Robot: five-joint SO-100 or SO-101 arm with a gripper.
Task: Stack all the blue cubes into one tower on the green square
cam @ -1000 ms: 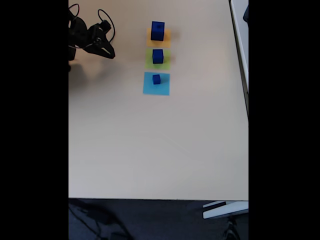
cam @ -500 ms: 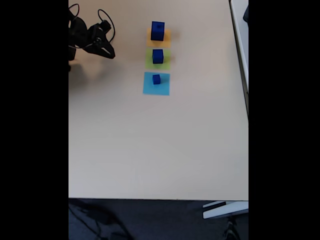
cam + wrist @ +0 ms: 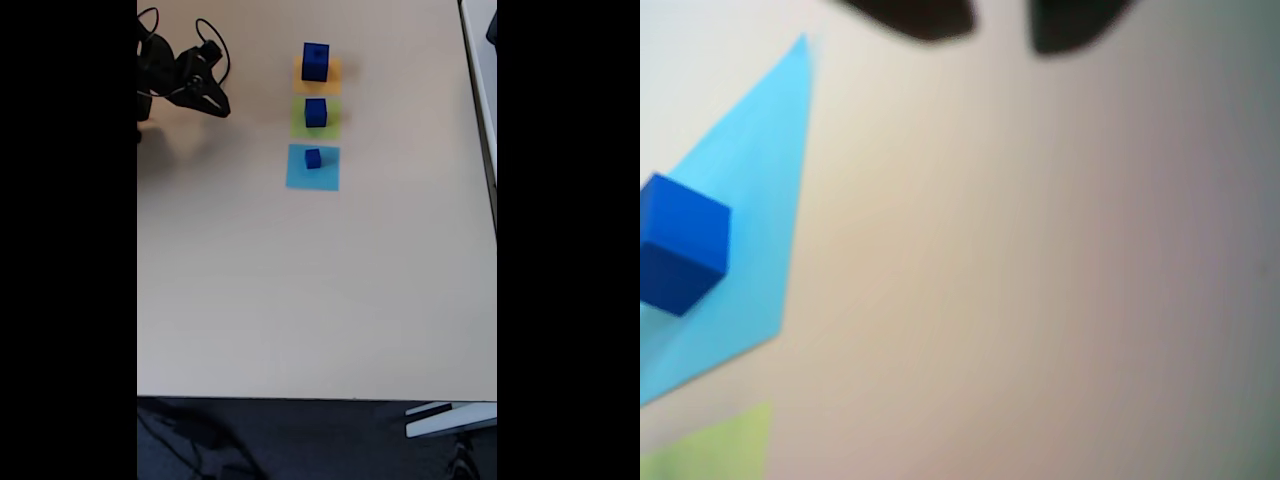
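Observation:
In the fixed view, three blue cubes stand apart in a column, each on its own flat square. The large cube (image 3: 316, 62) is on an orange square (image 3: 333, 72), the medium cube (image 3: 316, 112) on the green square (image 3: 300, 125), and the small cube (image 3: 313, 158) on a light-blue square (image 3: 312, 176). No tower is in view. My gripper (image 3: 220, 105) hovers to the left of the column, holding nothing. The wrist view shows the small cube (image 3: 680, 255) on the light-blue square (image 3: 760, 200) and a corner of the green square (image 3: 725, 445). My gripper (image 3: 1000, 15) is fully shut.
The pale table (image 3: 320, 290) stretches wide below the squares in the fixed view. Its front edge (image 3: 320, 398) drops to a dark floor, and its right edge (image 3: 490, 200) lies far from the cubes. Black cables (image 3: 150, 20) loop over the arm at the upper left.

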